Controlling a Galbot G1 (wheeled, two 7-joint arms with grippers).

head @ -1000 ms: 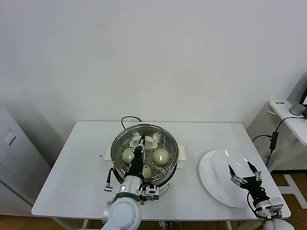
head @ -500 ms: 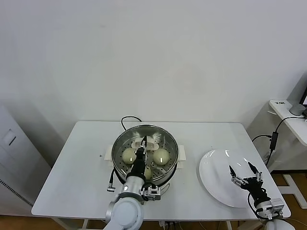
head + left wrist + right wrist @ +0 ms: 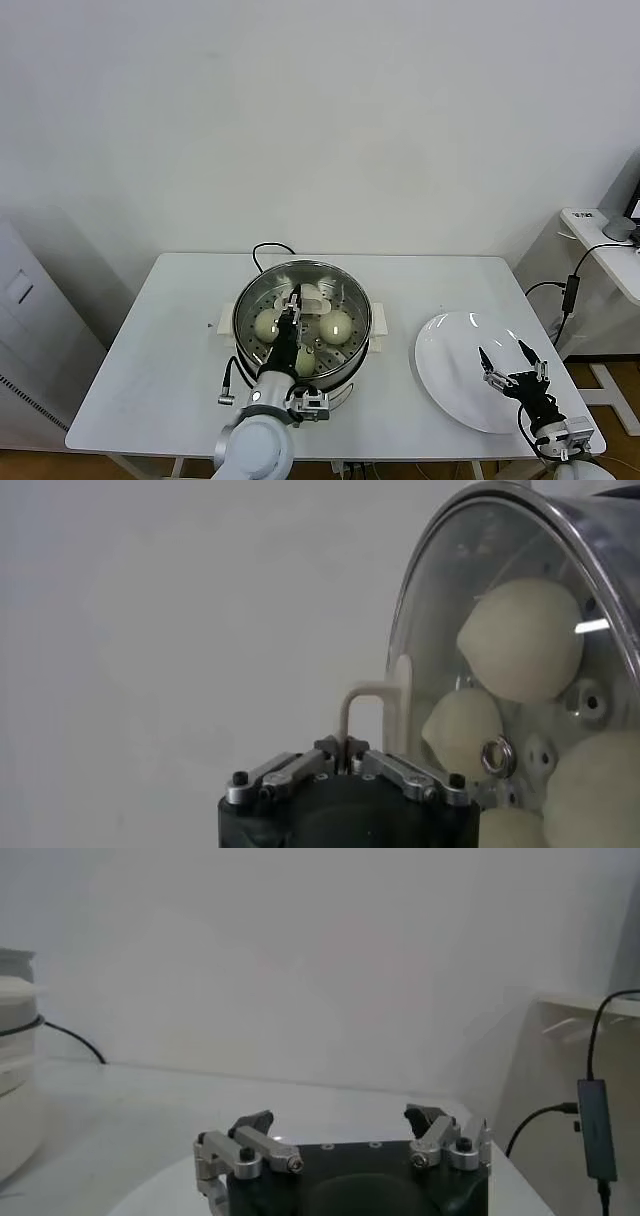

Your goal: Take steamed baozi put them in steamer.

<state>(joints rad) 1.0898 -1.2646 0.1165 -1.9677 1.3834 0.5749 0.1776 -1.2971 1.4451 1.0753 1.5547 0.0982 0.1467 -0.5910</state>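
The steamer point(image 3: 352, 340), a shiny steel pot, stands mid-table with the cream-white steamed baozi point(image 3: 335, 323) on its perforated tray. Through the glass lid point(image 3: 470, 550) the left wrist view shows several baozi point(image 3: 520, 638). My left gripper point(image 3: 291, 306) is over the pot. Its jaws point(image 3: 345, 748) are pinched on the thin white loop of the lid's handle point(image 3: 362, 694). My right gripper point(image 3: 512, 362) hovers open over the white plate point(image 3: 450, 375). In the right wrist view the right gripper point(image 3: 345, 1123) has nothing between its fingers.
A black cord point(image 3: 268, 250) runs from behind the steamer. The plate lies near the table's right front edge. A side table with a cable point(image 3: 575, 285) stands to the right of the table. The steamer's white base edge point(image 3: 15, 998) shows far off in the right wrist view.
My left gripper has sunk slightly over the steamer, still on the lid's handle. The right gripper has stayed over the plate.
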